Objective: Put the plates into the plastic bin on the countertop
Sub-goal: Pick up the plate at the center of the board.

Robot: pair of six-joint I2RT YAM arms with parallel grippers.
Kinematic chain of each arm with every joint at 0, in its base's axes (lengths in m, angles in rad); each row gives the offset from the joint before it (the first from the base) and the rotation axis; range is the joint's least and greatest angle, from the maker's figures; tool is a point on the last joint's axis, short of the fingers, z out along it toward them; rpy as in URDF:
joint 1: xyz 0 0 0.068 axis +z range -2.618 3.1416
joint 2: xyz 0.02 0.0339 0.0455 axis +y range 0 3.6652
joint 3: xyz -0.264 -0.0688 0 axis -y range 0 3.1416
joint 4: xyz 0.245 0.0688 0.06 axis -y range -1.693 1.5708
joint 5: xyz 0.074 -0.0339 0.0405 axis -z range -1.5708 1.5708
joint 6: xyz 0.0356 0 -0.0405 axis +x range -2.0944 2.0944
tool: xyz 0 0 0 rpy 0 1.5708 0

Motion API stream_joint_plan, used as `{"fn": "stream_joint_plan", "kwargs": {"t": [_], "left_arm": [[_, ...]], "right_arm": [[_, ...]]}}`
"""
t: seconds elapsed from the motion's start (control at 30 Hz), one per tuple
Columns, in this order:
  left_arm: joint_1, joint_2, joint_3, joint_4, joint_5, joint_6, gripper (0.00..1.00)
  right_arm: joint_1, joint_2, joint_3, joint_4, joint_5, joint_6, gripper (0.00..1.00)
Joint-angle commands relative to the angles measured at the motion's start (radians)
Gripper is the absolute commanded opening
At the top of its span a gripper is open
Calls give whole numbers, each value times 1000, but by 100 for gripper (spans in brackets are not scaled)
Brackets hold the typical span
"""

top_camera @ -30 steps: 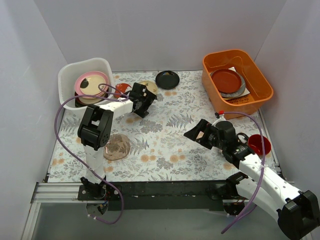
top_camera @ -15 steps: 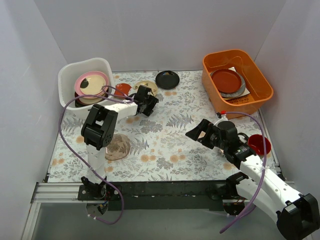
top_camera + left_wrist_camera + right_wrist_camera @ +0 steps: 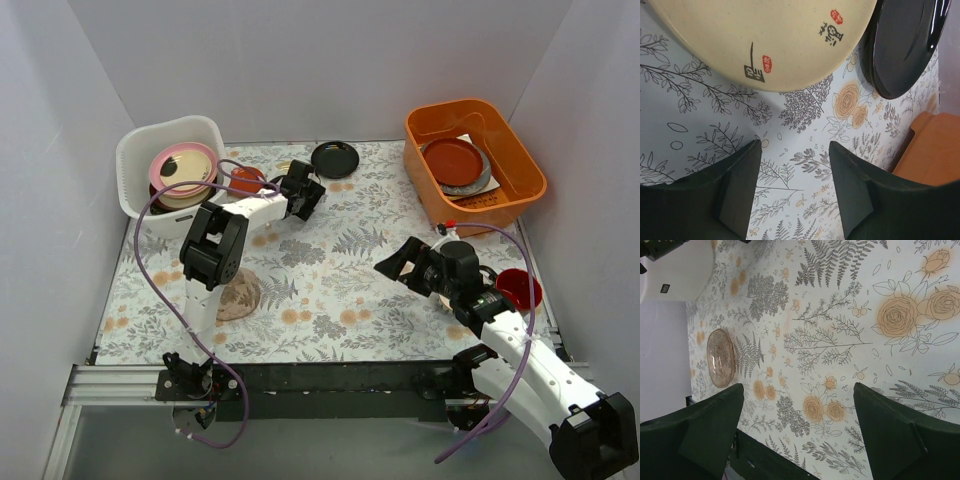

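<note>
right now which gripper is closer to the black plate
Left. The left gripper hovers just beside the black plate, at the edge of the beige plate. The right gripper is much farther off, over the countertop toward the near right.

beige plate [image 3: 765, 40], red seals [image 3: 836, 16], black glyphs [image 3: 750, 64], unreadable

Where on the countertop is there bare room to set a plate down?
Bare: the middle, between brownish plate, left gripper and right gripper; also the back strip between black plate and orange tub. Crowded: beside the plastic bin, around the orange-red plate and beige plate.
</note>
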Motion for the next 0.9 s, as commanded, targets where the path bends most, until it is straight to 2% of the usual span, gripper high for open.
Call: {"fn": "stream_joint_plan", "kwargs": {"t": [0.0, 0.27, 0.43, 0.6, 0.7, 0.87], "left_arm": [[32, 20, -29, -99, -41, -325, 56], [62, 7, -46, -96, -79, -351, 56], [83, 26, -27, -94, -55, -359, 55], [91, 42, -27, -87, -47, -363, 40], [97, 49, -41, -79, -29, -379, 36], [103, 55, -55, -74, -24, -385, 35]], "right_arm": [[-24, -10, -10, 5, -32, -33, 98], [-58, -8, -18, 11, -66, -42, 98], [-67, 1, -27, 25, -83, -45, 98], [-81, 8, -30, 25, -92, -51, 98], [-85, 8, -33, 25, -95, -53, 98], [-93, 10, -42, 32, -104, -54, 98]]}}
